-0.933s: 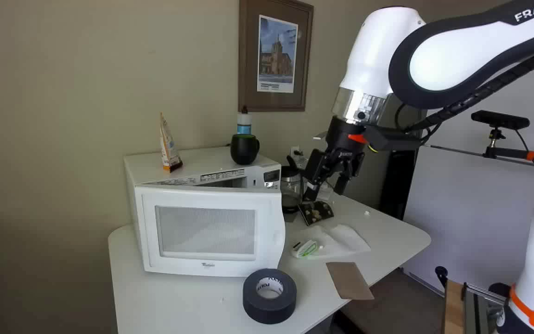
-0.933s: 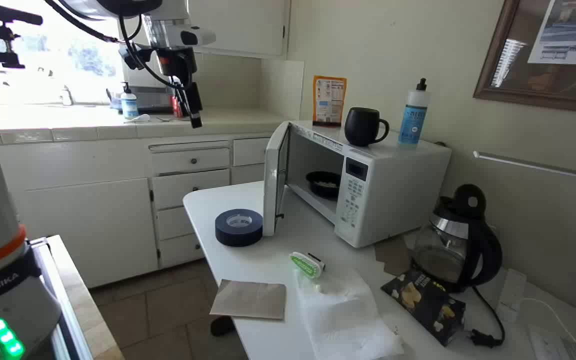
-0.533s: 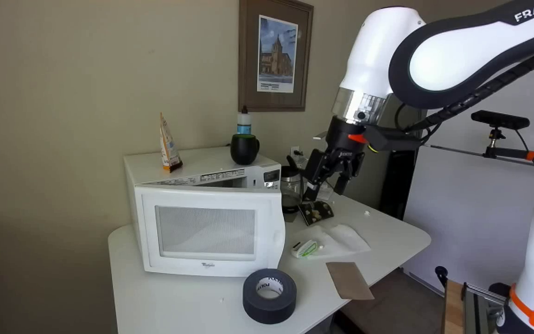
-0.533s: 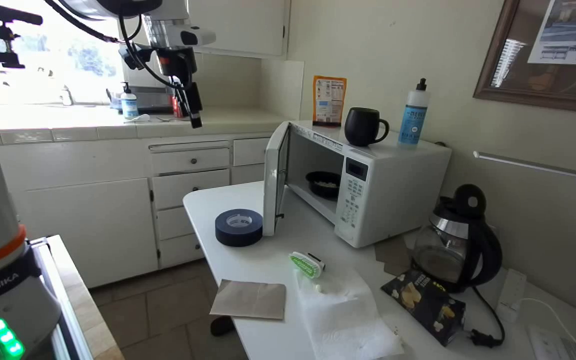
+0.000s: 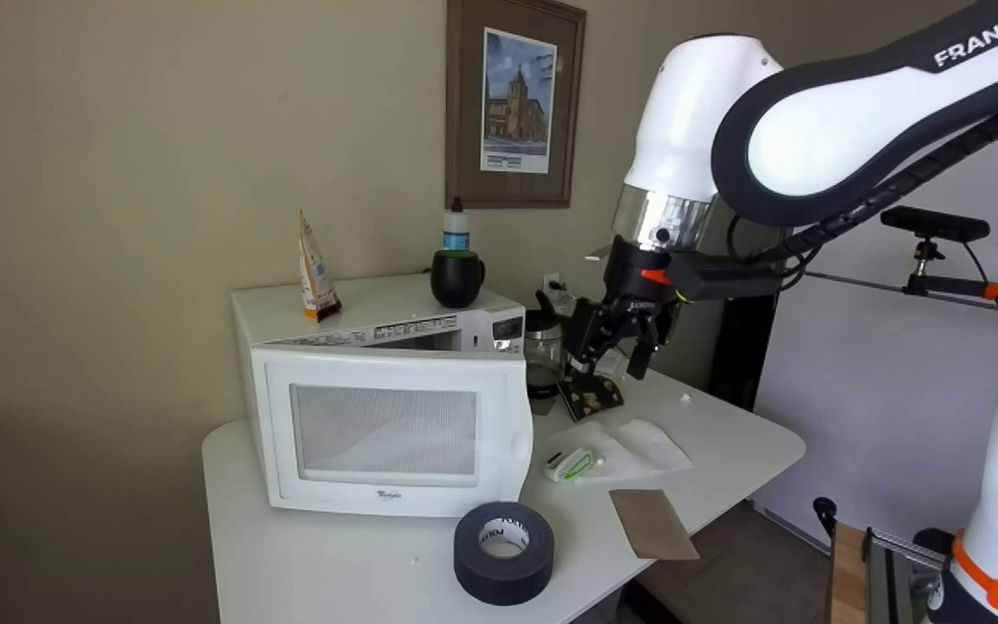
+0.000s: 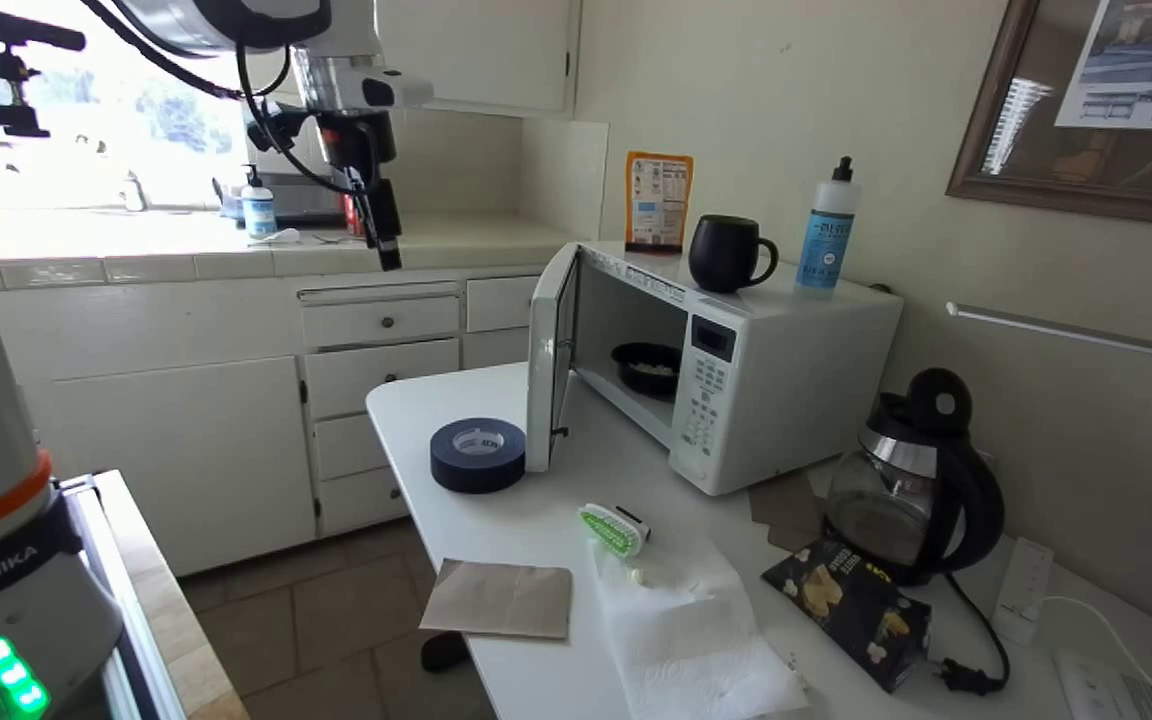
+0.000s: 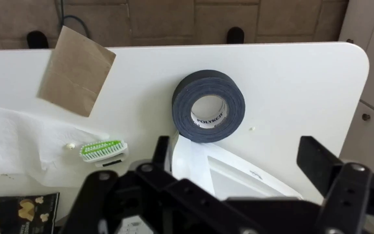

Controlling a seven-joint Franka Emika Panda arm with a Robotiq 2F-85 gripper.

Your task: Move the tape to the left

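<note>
Your gripper point(image 7: 234, 148) hangs empty, jaws spread wide. Tape point(image 7: 208, 134) lies flat on the table point(image 7: 287, 81), just beside the microwave door point(image 5: 386, 433). Nothing's done yet, looks like: you've grasp, leftward move and release to go.

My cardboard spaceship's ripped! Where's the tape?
In an exterior view, the tape lies on the white table, just left of the open microwave door.

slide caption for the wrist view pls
Open, empty black two-finger gripper above a white round-cornered tabletop, where a thick dark-grey ring-shaped tape roll lies flat.
</note>
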